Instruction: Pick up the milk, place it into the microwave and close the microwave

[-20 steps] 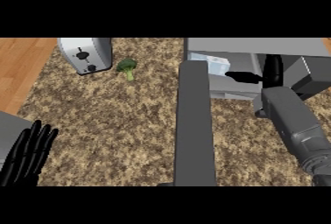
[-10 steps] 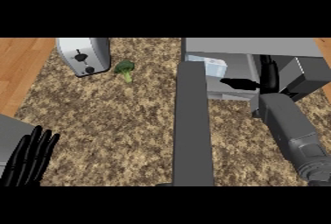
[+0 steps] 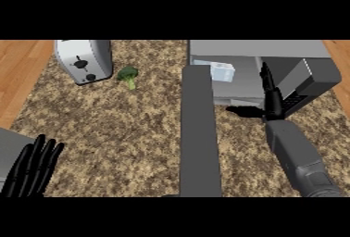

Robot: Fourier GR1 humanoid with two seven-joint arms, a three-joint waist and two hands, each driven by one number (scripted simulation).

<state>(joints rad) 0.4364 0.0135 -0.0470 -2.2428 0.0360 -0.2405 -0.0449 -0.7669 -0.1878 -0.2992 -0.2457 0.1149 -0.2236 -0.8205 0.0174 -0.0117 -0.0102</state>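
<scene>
The milk carton [image 3: 223, 71], white and pale blue, lies on its side inside the open microwave [image 3: 256, 48] at the top right. The microwave's grey door [image 3: 199, 134] swings out towards me, running down the middle of the view. My right hand [image 3: 271, 95] is at the microwave's opening, right of the milk and apart from it. Its fingers are straight and point away from me, and the thumb sticks out to the left. It holds nothing. My left hand [image 3: 31, 169] rests open at the lower left, fingers up.
A silver toaster [image 3: 84, 60] stands at the back left of the speckled counter [image 3: 116, 125]. A broccoli floret [image 3: 128, 75] lies just right of it. Wooden floor shows past the counter's left and right edges.
My right hand has drawn back from the milk, towards me and slightly left, with its thumb now lower. The milk stays in the microwave. The left hand has barely moved.
</scene>
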